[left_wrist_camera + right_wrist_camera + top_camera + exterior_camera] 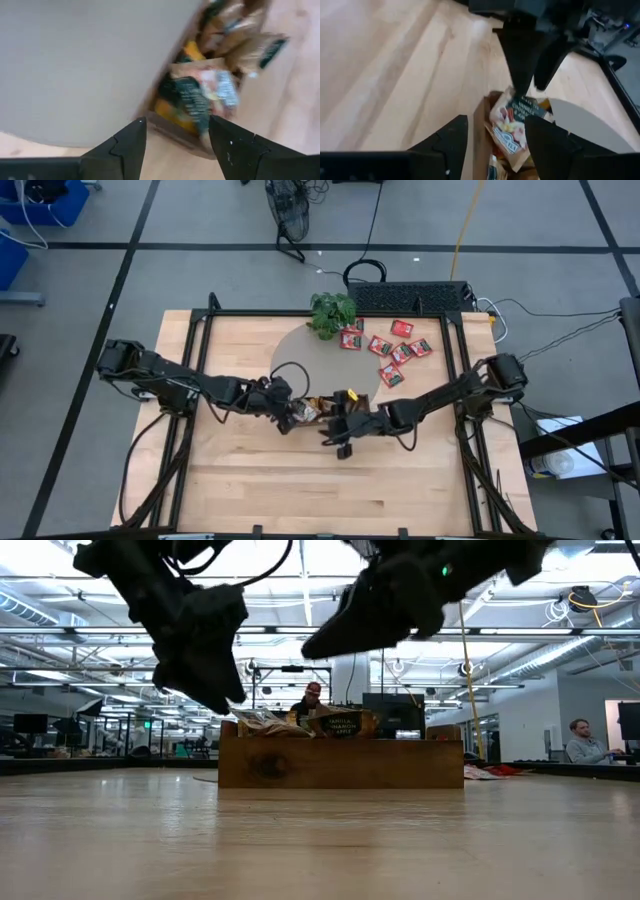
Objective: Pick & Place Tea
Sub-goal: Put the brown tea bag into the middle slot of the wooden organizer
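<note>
Tray (340, 762) (wooden, mid-table): landmark for all entries, holds upright tea packets (343, 724) so they stack on edge. L gripper (290, 416): just left of tray, fingers (125, 147) spread apart, nothing between them, aimed at tray's contents; prob. placed to tend packets. R gripper (495, 145): over tray's right side, fingers parted, empty, w/ beige packet (512, 122) ahead of it, at tray's left end; likely a drop-off spot. Loose red packets (390, 346): well beyond tray to right, near potted plant (331, 312), awaiting pickup.
</note>
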Motion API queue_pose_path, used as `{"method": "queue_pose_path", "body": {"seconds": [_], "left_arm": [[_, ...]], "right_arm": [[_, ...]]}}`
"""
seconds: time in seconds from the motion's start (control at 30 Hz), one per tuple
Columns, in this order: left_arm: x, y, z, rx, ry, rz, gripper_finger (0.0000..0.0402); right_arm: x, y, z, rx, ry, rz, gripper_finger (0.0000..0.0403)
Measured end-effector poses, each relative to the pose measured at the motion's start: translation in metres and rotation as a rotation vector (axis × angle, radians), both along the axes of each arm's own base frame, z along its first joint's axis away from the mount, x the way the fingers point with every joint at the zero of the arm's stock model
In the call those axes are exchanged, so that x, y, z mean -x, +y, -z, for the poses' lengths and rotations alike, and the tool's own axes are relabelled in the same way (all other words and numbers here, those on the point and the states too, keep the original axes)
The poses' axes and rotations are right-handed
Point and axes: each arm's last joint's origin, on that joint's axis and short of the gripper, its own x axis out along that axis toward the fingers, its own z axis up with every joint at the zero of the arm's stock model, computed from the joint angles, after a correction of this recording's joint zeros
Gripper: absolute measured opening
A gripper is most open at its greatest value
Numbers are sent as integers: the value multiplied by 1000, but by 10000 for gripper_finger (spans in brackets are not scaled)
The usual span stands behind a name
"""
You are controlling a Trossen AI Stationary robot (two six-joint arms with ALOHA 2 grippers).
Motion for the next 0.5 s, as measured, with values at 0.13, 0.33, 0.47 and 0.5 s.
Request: {"method": "queue_pose_path", "body": {"seconds": [0.13, 0.33, 0.47, 0.5], "left_arm": [[-1, -1, 0, 38, -6, 9, 216], [-3, 0, -2, 94, -39, 5, 216], [-8, -1, 1, 110, -60, -7, 216], [-9, -1, 3, 116, -54, -2, 216]], "right_arm": [[4, 4, -9, 8, -20, -21, 182], [6, 6, -9, 15, -4, -28, 172], [7, 5, -8, 19, 11, -27, 169], [7, 5, -7, 20, 14, -27, 169]]}}
